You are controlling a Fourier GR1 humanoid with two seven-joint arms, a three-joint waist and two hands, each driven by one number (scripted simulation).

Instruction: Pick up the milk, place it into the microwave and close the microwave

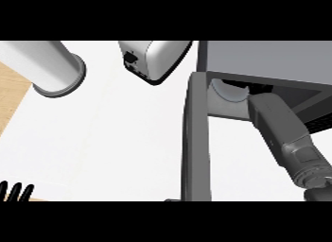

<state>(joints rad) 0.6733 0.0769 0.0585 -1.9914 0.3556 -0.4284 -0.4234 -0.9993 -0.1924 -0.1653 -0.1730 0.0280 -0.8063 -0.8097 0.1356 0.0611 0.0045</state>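
The microwave (pixel 266 59) stands at the right, its grey top facing me. Its door (pixel 196 137) is swung open and shows as a dark upright bar towards me. My right forearm (pixel 283 134) reaches up from the lower right into the microwave's opening. Of my right hand (pixel 240 85) only a dark bit shows under the microwave's roof. Beside it inside the opening lies a pale rounded shape (pixel 228 92); I cannot tell whether this is the milk. My left hand (pixel 11 192) rests open at the lower left edge, fingers up.
A large white cylinder (pixel 46 66) with a grey rim lies at the upper left. A white and black appliance (pixel 151 59) stands at the top middle, left of the microwave. The white counter (pixel 105 142) spreads left of the door, with a wooden surface (pixel 1 99) at the far left.
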